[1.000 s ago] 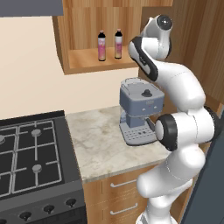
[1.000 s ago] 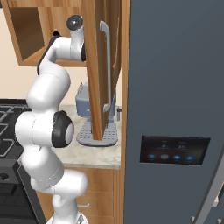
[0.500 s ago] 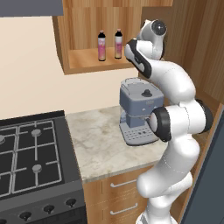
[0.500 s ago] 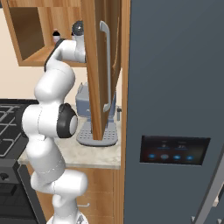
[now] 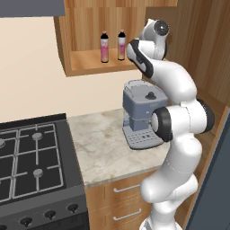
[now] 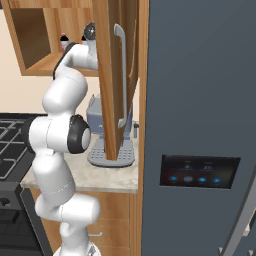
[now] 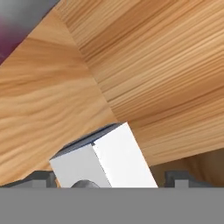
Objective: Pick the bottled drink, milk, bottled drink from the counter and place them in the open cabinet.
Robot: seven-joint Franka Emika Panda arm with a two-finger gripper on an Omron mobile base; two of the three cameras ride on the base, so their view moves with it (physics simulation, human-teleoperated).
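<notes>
Left base view: two slim black-capped bottles (image 5: 112, 46) stand in the orange-brown wooden cabinet (image 5: 81, 67); hand view shows the white milk carton (image 7: 107, 157) between wide-spread fingertips, seemingly just released.

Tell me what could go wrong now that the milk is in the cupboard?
1. The tool's open tips sit close on both sides of the milk; pulling back crooked might tip it.
2. The arm passes right beside the nearer bottle in the cabinet and might knock it over.
</notes>
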